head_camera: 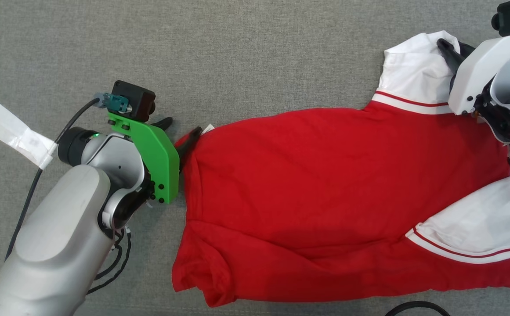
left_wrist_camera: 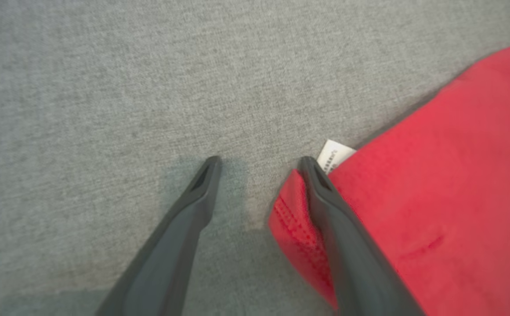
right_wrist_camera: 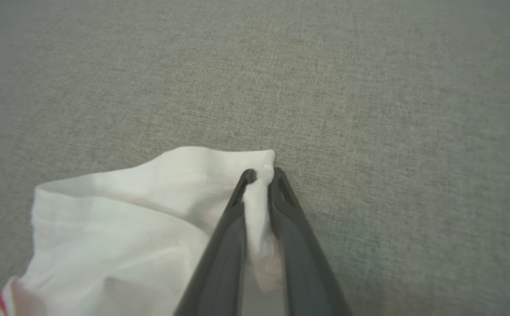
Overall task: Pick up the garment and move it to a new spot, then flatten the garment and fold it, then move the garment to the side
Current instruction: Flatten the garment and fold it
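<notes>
Tightly, right pincer (right_wrist_camera: 261,175) pinches creased white sleeve (right_wrist_camera: 127,210) of red garment (head_camera: 325,197); left pincer (left_wrist_camera: 259,162) gapes.

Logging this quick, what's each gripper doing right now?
Left gripper: open, holding nothing.
Right gripper: shut on the white sleeve of the red fabric shirt.

Open surface (head_camera: 255,52) beyond garment (head_camera: 325,188) — tape (head_camera: 13,131) far left

Soft, even light from overhead, no glare anywhere. The head view is sharp, and a broad dim shadow crosses the lower part of the red garment (head_camera: 325,175). The left wrist view runs softer: its fingers (left_wrist_camera: 180,228) blur toward the bottom edge and throw a faint shadow on the grey cloth (left_wrist_camera: 105,87). The right wrist view is hazy and low in contrast.
</notes>
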Controlling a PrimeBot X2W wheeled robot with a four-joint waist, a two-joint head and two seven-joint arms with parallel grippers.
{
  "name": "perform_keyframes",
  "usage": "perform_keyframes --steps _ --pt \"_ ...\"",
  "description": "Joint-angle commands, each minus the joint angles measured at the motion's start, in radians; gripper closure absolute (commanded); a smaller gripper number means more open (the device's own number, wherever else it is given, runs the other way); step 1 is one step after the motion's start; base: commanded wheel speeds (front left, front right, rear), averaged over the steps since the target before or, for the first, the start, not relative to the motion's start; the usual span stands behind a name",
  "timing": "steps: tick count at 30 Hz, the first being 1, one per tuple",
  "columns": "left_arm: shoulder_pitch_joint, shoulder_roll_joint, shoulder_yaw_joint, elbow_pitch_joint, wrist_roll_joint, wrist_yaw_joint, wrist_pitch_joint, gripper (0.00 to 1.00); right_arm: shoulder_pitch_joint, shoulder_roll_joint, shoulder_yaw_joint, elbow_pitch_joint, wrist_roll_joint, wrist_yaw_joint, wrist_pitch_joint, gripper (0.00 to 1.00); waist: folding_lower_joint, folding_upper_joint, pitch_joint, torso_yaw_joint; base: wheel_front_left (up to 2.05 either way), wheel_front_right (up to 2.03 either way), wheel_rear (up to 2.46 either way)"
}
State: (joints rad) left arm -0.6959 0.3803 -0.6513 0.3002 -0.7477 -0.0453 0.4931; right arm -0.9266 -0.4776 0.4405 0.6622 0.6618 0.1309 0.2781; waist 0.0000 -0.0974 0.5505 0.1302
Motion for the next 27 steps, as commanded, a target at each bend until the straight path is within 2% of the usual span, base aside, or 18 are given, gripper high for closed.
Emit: perform_keyframes --steps 1,3,7,9,10,12,14,15,22,25,27 --pt "0.055 0.0 -0.028 0.01 -0.012 -0.009 0.027 0.03 0.007 -0.002 0.013 0.015 0.009 0.0 -0.004 0.81 0.0 -0.0001 -0.006 -0.001 0.0 0.0 0.0" --pt "0.049 -0.001 -0.029 -0.01 -0.014 -0.008 0.033 0.0 0.004 -0.002 0.019 0.019 0.016 0.0 -0.008 0.82 0.0 -0.0001 -0.01 -0.002 0.0 0.0 0.0" --pt "0.051 -0.011 -0.032 -0.04 -0.023 -0.001 0.043 0.0 -0.001 0.001 0.036 0.028 0.034 0.0 -0.01 0.84 0.0 -0.0001 -0.015 -0.005 0.0 0.0 0.0" --pt "0.052 -0.009 -0.035 -0.049 -0.023 0.001 0.049 0.04 -0.002 0.002 0.046 0.03 0.039 0.0 -0.011 0.94 0.0 -0.0001 -0.015 -0.007 0.0 0.0 0.0" --pt "0.052 -0.007 -0.037 -0.05 -0.023 0.002 0.053 0.18 -0.003 0.001 0.05 0.03 0.045 0.0 -0.011 1.0 0.0 -0.0001 -0.014 -0.008 0.0 0.0 0.0" --pt "0.057 -0.003 -0.046 -0.044 -0.019 0.004 0.066 0.53 -0.004 -0.002 0.058 0.03 0.049 0.0 -0.009 1.0 0.0 -0.0001 -0.012 -0.01 0.0 0.0 0.0" --pt "0.065 -0.001 -0.058 -0.034 -0.016 0.002 0.077 0.72 -0.005 -0.005 0.069 0.028 0.055 0.0 -0.005 1.0 0.0 -0.0001 -0.008 -0.011 0.0 0.0 0.0" --pt "0.071 0.0 -0.071 -0.027 -0.017 -0.006 0.09 1.0 -0.005 -0.007 0.073 0.027 0.058 0.0 -0.006 1.0 0.0 -0.0001 -0.006 -0.012 0.0 0.0 0.0" --pt "0.085 0.009 -0.098 -0.009 -0.008 -0.026 0.081 1.0 -0.022 -0.025 0.075 0.034 0.059 -0.001 -0.064 1.0 0.0 -0.0001 -0.007 -0.011 0.0 0.0 0.0" --pt "0.071 0.007 -0.073 -0.014 -0.01 -0.013 0.052 1.0 -0.032 -0.026 0.067 0.037 0.054 0.0 -0.094 1.0 0.0 -0.0001 -0.013 -0.009 0.0 0.0 0.0" --pt "0.052 0.007 -0.04 -0.012 -0.009 0.012 0.01 1.0 -0.039 -0.023 0.061 0.044 0.046 0.0 -0.126 1.0 0.0 -0.0001 -0.021 -0.006 0.0 0.0 0.0"
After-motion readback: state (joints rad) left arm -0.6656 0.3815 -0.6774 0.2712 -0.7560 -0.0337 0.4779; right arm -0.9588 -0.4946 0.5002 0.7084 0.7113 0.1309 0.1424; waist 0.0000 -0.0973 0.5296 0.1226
